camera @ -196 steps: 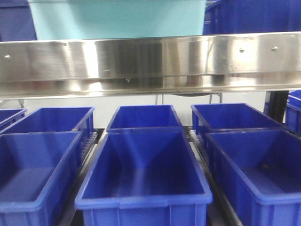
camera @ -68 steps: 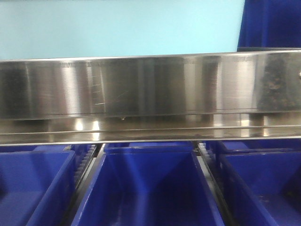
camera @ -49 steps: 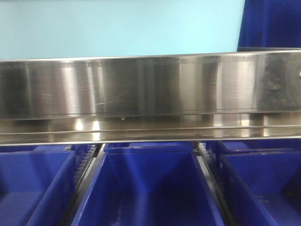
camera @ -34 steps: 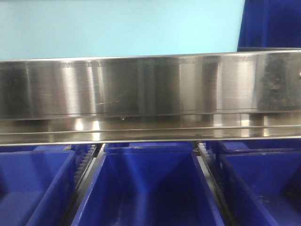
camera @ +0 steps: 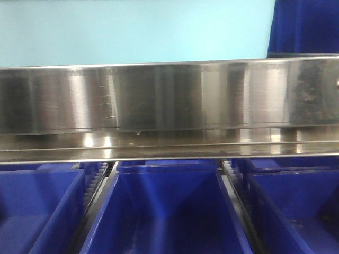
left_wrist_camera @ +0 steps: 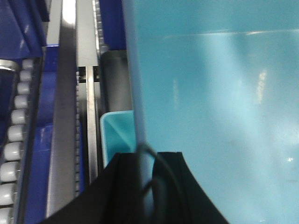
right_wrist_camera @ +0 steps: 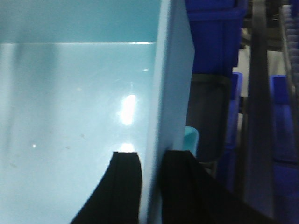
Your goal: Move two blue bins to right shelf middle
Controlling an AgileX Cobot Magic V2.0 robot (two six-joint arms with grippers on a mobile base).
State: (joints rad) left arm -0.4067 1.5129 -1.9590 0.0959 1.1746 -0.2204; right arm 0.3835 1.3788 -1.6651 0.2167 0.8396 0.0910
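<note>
- A large pale blue bin [camera: 137, 32] is filling the top of the front view. It is sitting just above and behind the front edge of a brushed steel shelf [camera: 169, 98].
- Dark blue crates [camera: 169, 206] are lining the level below that shelf's front edge, side by side.
- The left claw [left_wrist_camera: 147, 161] is straddling the bin's left wall from above, one black finger on each face, and appears to be pinching it shut.
- The right claw [right_wrist_camera: 152, 161] is doing the same on the opposite wall, one finger inside the bin and one outside, gripping the plastic.
- Both arms are reaching forward with the wrists looking down along the bin walls, so the bin is being held between them at shelf height.
- A second pale blue corner [left_wrist_camera: 117, 133] is showing just beside and below the held wall. It may be the other bin nested underneath, though the close view makes this uncertain.
- Judging progress, the move is looking underway rather than finished, since both claws are clamped on the bin.
- The pictures are not showing whether the bin is resting on the shelf or hanging over it, nor whether this is the right shelf's middle level.
</note>
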